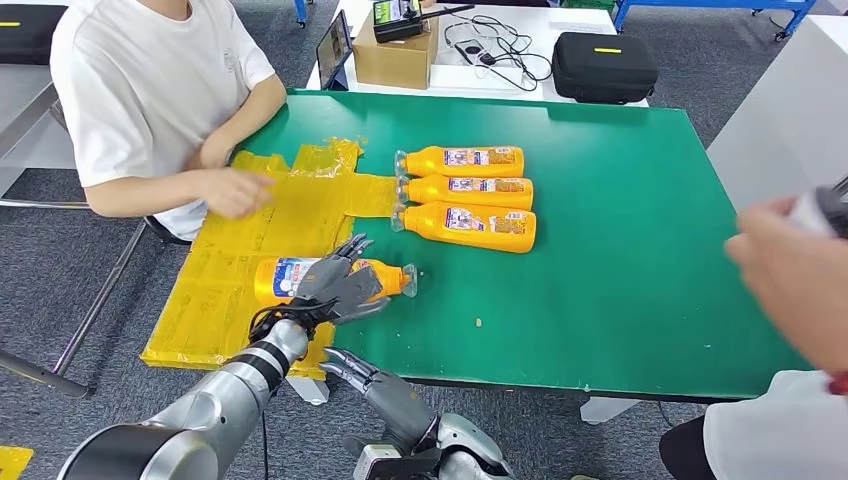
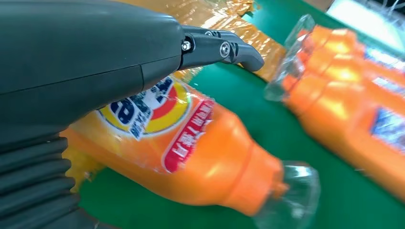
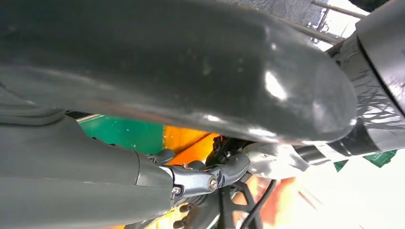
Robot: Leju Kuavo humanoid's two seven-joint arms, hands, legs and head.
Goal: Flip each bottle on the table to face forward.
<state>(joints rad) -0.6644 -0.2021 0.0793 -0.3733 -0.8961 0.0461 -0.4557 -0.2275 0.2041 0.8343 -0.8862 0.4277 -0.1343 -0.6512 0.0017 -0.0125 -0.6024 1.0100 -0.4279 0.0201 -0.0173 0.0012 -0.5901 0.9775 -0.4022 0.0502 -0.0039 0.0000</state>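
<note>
- left hand (image 1: 338,283) hovers spread over the lone bottle (image 1: 290,277) in the lower-left-centre of the head view; fingers held open above the bottle, thumb side near the neck; looks like it's hovering open over it rather than lifting, prob so it can roll it label-up
- in the left wrist view the same bottle's label (image 2: 157,114) faces the cam w/ a finger arched over it; clear cap (image 2: 291,195) pointing away from the palm; I'd guess this one's mid-flip or nearly done
- right hand (image 1: 362,375) hangs below the table edge (image 1: 600,388), bottom centre; fingers apart, holding nothing; parked out of the way imo since the job only needs one hand
- bottle sits half on the yellow plastic sheet (image 1: 230,270), cap end out on the green
- the three other bottles (image 1: 465,198) lie side by side touching, centre of frame, caps left, labels up; lined up neat, so prob the finished row
- person in white tee (image 1: 150,90) upper left, hand (image 1: 235,192) on the sheet; maybe pinning it down, can't tell
- another person's hand (image 1: 795,270) at right edge, blurry; holding smth pale
</note>
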